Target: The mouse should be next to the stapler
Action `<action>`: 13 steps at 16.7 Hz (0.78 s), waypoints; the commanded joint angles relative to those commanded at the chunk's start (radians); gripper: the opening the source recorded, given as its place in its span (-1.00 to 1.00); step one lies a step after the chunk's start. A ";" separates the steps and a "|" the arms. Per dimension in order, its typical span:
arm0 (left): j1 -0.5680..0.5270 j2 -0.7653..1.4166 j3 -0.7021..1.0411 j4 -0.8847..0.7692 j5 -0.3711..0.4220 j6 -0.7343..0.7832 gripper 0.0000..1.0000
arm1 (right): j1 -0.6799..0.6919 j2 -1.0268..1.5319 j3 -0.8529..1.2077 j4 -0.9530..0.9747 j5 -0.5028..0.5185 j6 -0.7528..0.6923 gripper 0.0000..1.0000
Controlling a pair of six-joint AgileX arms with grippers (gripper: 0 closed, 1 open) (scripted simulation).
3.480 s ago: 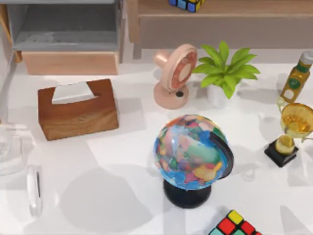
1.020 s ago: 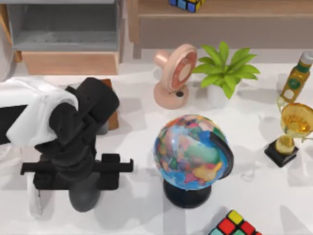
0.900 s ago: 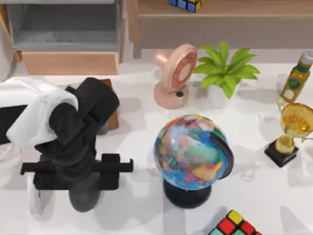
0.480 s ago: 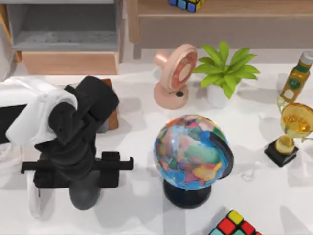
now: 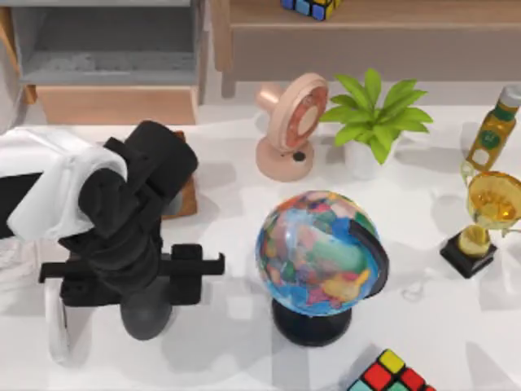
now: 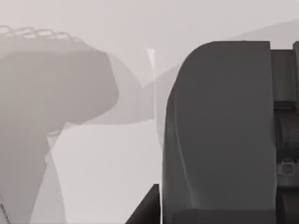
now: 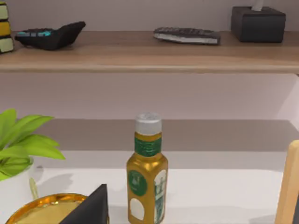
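Surface (image 5: 423, 326): white, smooth, matt. Tissue box (image 5: 186, 195): wood, grained. Trophy (image 5: 491, 204): gold, glossy metal. Globe (image 5: 319, 252): glossy. Left arm (image 5: 122, 220): matt black plastic. Shelf (image 7: 149, 56): wood.

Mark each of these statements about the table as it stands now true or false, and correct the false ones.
1. The left arm's gripper is over the left part of the table. True.
2. The globe lies tipped on its side. False: it stands upright on its black base.
3. The pink fan stands beside the potted plant. True.
4. The golden trophy is at the table's left edge. False: it is at the right edge, near the yellow bottle.
5. A Rubik's cube sits on top of the globe. False: it rests on the table by the near edge.
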 joint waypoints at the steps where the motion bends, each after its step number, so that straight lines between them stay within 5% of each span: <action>1: -0.001 0.002 -0.001 0.004 0.001 0.001 -1.00 | 0.000 0.000 0.000 0.000 0.000 0.000 1.00; 11: -0.009 0.038 -0.035 0.014 0.006 0.003 -1.00 | 0.000 0.000 0.000 0.000 0.000 0.000 1.00; 13: -0.009 0.038 -0.035 0.014 0.006 0.003 -0.70 | 0.000 0.000 0.000 0.000 0.000 0.000 1.00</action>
